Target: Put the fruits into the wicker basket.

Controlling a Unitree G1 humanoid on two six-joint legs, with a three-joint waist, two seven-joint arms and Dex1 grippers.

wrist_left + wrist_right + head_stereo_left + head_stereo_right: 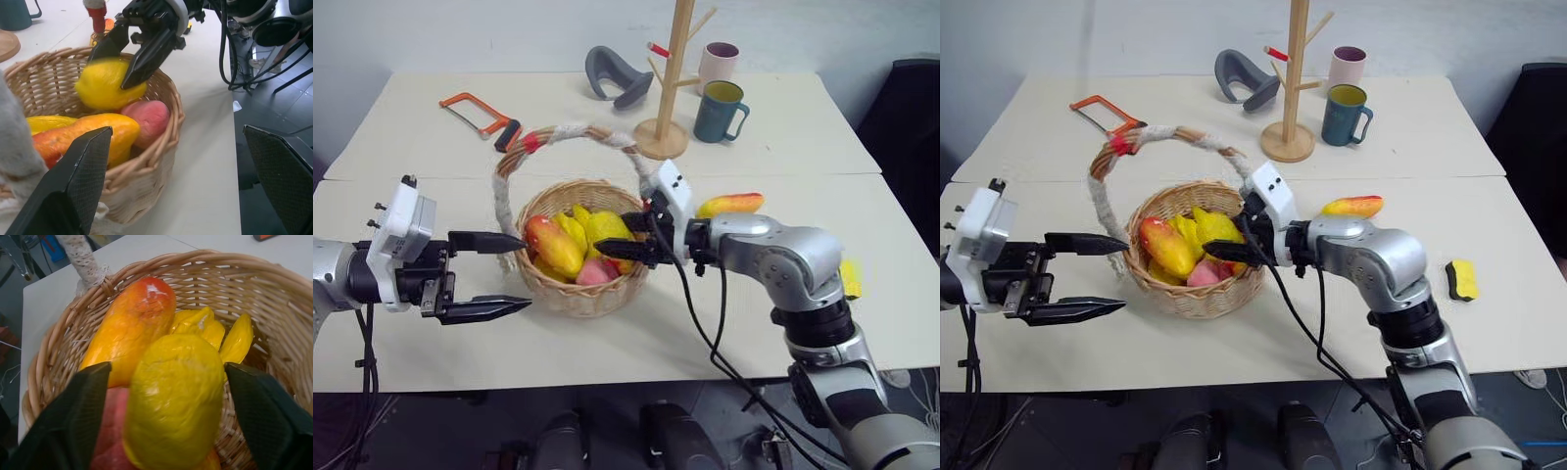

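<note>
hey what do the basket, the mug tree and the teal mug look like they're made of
Basket: woven wicker, tan and matte, with visible strands; its handle looks wrapped in white cloth. Mug tree: pale, unpainted wood, judging by the plain light pegs and round base. Teal mug: probably glazed ceramic, going by its smooth surface, though coated metal or plastic can't be ruled out.

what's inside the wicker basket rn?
In the wicker basket: red-yellow mango, bananas, pink peach, and a lemon between the right tool's open fingers. The basket floor and anything beneath the fruit are covered.
</note>
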